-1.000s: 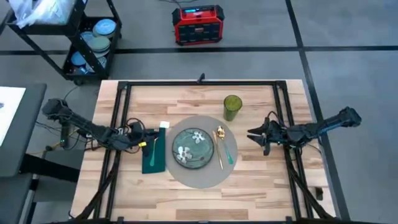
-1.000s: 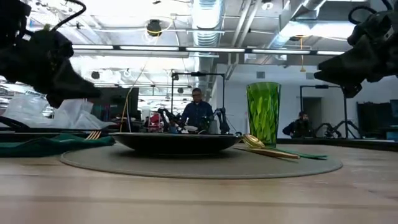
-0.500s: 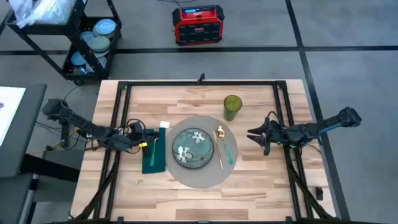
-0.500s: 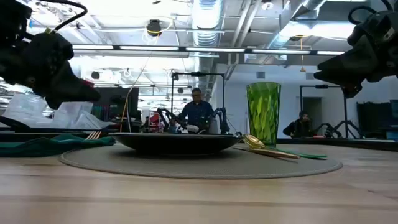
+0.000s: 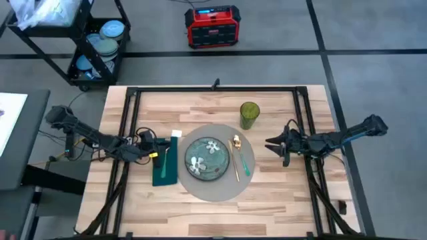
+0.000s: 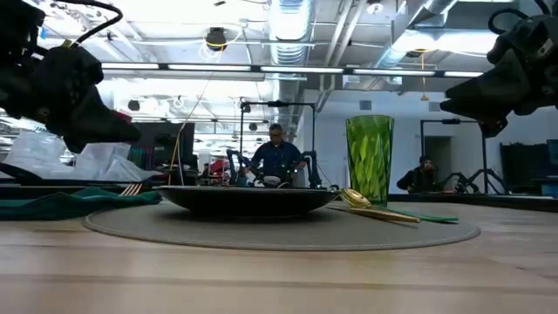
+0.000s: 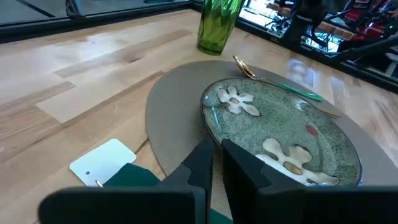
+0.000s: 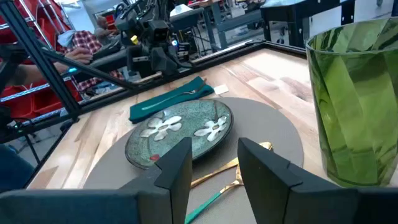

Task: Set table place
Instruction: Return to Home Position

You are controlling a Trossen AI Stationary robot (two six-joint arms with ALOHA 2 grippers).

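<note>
the left hand (image 5: 159,142) hovers low at centre left of the high view, just beside the upper end of the napkin (image 5: 163,171). its fingers are a thin slit apart and hold nothing. a fork (image 6: 131,187) lies on the napkin, which rests on the worktop (image 5: 200,213) against the left edge of the mat (image 5: 213,188).

the right hand (image 5: 272,145) hangs at centre right of the same view, clear of the mat's right edge. its fingers are spread and it is empty too.

the mat sits in the middle of the worktop with the plate (image 5: 207,159) on its centre. a spoon (image 5: 235,142) and a teal-handled piece (image 5: 245,163) lie on the mat to the right of the plate. the cup (image 5: 249,115) stands upright just off the mat's upper right edge.

by the look of it the setting itself is done: mat, plate, napkin with fork, cutlery and cup each have a spot. what seems left is only for both arms to draw back from the setting to their rest pose, as both hands reach in over the worktop.
</note>
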